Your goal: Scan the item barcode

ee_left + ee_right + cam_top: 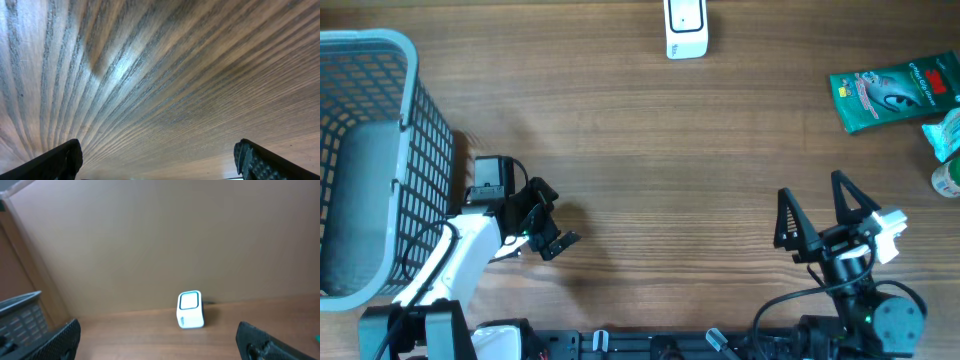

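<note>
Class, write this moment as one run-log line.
left claw: open, empty | right claw: open, empty | scanner: far edge, untouched | green packet: far right, untouched

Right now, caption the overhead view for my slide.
Open left gripper and open right gripper above the table; white scanner at far edge, green packet right, basket left.

Overhead looks straight down; left wrist close over table [160, 75]; right wrist, level, shares scanner [190, 310]

Table [650, 150] — grainy, slightly glossy wood
</note>
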`<move>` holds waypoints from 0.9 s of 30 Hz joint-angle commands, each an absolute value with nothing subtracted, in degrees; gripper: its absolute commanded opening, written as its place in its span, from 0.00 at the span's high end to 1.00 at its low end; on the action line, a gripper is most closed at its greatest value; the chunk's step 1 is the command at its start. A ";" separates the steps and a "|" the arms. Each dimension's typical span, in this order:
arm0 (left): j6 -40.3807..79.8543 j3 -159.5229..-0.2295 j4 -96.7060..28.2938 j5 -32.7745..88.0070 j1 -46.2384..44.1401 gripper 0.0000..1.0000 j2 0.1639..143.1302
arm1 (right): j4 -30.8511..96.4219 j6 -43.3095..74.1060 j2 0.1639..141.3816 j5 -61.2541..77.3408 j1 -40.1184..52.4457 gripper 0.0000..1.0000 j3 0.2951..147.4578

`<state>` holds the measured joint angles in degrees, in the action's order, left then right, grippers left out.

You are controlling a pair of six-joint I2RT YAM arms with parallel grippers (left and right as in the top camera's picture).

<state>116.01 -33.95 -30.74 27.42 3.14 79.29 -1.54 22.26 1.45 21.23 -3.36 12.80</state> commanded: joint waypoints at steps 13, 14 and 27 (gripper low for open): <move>124.97 -33.98 -30.83 26.92 3.49 0.00 79.61 | -0.91 24.32 0.16 11.64 1.17 0.00 0.27; 124.97 -33.98 -30.83 26.92 3.49 0.00 79.61 | -0.86 24.38 0.16 11.62 1.17 0.00 0.27; 124.97 -33.98 -30.83 26.92 3.49 0.00 79.61 | -0.89 24.38 0.27 11.57 1.10 0.00 0.30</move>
